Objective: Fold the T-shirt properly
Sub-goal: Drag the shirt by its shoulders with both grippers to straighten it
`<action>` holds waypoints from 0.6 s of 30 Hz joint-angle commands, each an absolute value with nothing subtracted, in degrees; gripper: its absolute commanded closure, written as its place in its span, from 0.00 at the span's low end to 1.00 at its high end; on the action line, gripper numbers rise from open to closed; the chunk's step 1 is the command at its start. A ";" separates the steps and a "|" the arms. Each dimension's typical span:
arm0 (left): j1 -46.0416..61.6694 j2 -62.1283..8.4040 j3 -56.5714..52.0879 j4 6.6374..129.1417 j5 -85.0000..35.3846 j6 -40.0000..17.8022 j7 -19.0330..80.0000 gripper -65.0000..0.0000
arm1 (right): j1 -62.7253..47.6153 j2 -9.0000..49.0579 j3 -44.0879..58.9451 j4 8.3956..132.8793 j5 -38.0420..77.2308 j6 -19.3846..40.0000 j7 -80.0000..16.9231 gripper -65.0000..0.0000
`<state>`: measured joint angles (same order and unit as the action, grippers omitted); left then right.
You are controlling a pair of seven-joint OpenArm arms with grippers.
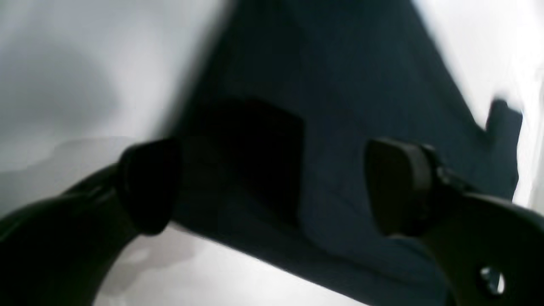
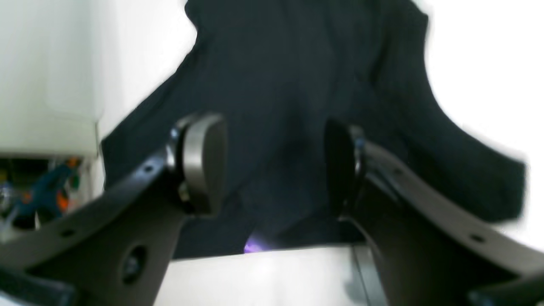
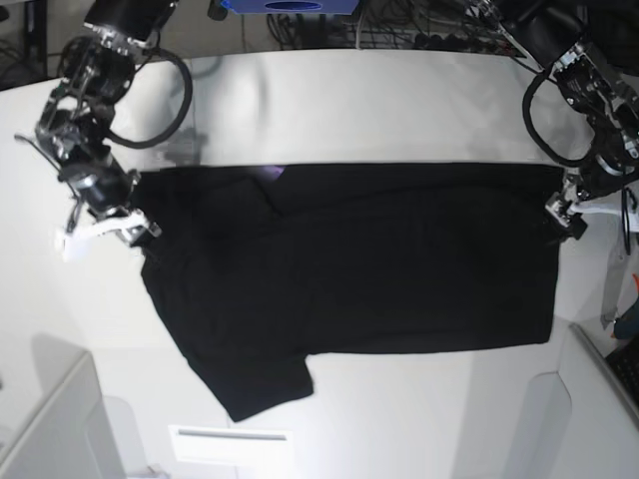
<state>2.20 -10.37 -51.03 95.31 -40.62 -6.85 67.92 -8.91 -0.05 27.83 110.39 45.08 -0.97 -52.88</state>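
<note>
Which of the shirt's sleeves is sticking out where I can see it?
On the T-shirt, it is the sleeve at the lower left of the base view, angling away from the body toward the table's near edge. No other sleeve shows as plainly.

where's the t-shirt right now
In the base view the T-shirt lies spread across the middle of the white table, plain black side up, one sleeve pointing toward the near edge, between the right gripper and the left gripper.
</note>
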 commanded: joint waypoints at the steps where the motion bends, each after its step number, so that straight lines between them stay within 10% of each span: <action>1: 3.21 -11.38 -52.53 97.36 -41.27 -8.04 67.47 0.00 | -10.77 -1.01 30.02 112.48 45.14 -1.10 -52.97 0.47; 18: 12.62 -7.16 -49.54 85.32 -40.75 -14.90 51.74 0.00 | -18.15 -5.93 36.26 95.60 45.05 -0.66 -43.82 0.41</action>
<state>12.69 -6.94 -49.69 85.45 -42.24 -16.16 49.87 -18.04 -6.13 36.27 95.39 46.02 -0.12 -42.78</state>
